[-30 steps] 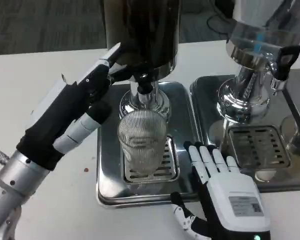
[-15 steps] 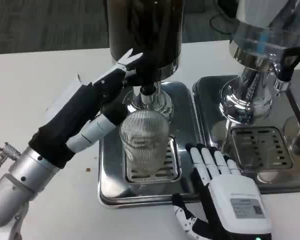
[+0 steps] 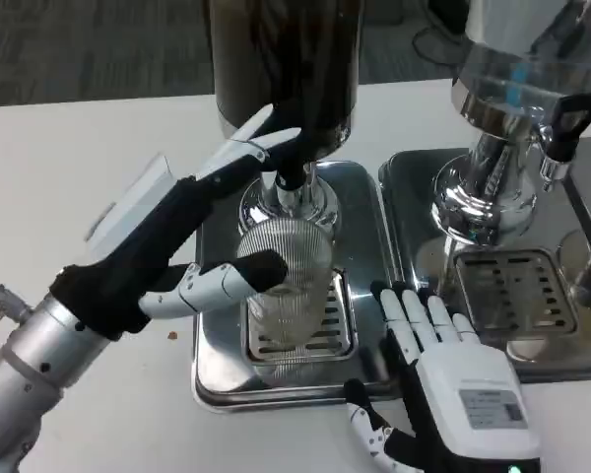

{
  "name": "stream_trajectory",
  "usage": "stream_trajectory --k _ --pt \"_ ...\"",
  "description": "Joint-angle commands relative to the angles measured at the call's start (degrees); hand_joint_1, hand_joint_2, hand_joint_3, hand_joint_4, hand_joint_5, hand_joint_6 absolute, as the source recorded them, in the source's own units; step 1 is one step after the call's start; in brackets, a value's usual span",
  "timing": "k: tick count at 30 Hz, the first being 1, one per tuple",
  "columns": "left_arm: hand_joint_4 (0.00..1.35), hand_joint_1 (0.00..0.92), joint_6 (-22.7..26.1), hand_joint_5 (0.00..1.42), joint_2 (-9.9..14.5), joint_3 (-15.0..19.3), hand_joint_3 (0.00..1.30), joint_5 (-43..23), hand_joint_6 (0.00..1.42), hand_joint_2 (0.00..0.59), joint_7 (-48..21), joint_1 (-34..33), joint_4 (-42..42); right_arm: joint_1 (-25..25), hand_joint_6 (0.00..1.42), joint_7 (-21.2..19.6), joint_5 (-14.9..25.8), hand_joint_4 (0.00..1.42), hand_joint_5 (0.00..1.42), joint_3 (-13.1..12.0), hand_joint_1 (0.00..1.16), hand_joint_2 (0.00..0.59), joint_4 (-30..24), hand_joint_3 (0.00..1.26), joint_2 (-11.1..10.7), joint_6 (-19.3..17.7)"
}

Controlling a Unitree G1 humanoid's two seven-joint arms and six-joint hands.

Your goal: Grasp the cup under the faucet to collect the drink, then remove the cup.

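A ribbed clear cup [image 3: 288, 286] stands upright on the drip grate [image 3: 330, 340] below the black faucet [image 3: 292, 178] of the dark drink dispenser [image 3: 281, 59]. My left hand [image 3: 177, 236] comes in from the left. Its thumb [image 3: 238, 279] lies across the cup's left front, and its long fingers [image 3: 261, 148] stretch past the rim up to the faucet. The fingers are spread, not wrapped round the cup. My right hand [image 3: 443, 370] lies flat and open on the tray's front right corner, just right of the cup, holding nothing. I see no drink in the cup.
The cup's steel tray [image 3: 212, 379] sits mid-table. A second dispenser [image 3: 512, 79] with a black tap handle [image 3: 563, 116] stands on its own tray [image 3: 404, 192] at the right. Bare white table [image 3: 69, 158] lies to the left.
My left hand has moved right; its thumb has swung across the cup's front and its fingers have reached the faucet. The right hand has barely moved.
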Motion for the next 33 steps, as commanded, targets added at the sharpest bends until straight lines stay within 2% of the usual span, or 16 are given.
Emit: stream_trajectory --k 1,28,30,33 --pt "0.02 0.000 -1.5 0.24 1.5 -2.1 0.21 3.9 0.23 0.124 -0.1 2.1 -1.0 -0.4 0.05 0.4 0.6 0.00 0.00 -0.7 0.39 0.419 -1.1 0.01 -0.5 -0.2" --pt "0.04 0.000 -3.9 0.25 6.6 -5.2 0.24 15.4 0.23 0.127 9.0 3.6 -3.4 -0.6 0.05 0.2 2.7 0.00 0.00 -1.3 0.40 0.402 -1.0 0.01 0.0 -0.3" --pt "0.04 0.000 -3.8 0.25 6.8 -5.5 0.24 15.6 0.23 0.128 9.4 3.6 -3.3 -0.6 0.05 0.1 3.4 0.00 0.00 -1.6 0.40 0.402 -1.0 0.01 0.1 -0.5" --pt "0.04 0.000 -3.6 0.25 7.0 -5.7 0.24 15.7 0.23 0.128 9.9 3.7 -3.2 -0.2 0.06 -0.1 7.7 0.00 0.00 -3.3 0.40 0.390 -1.5 0.01 0.3 -2.2"
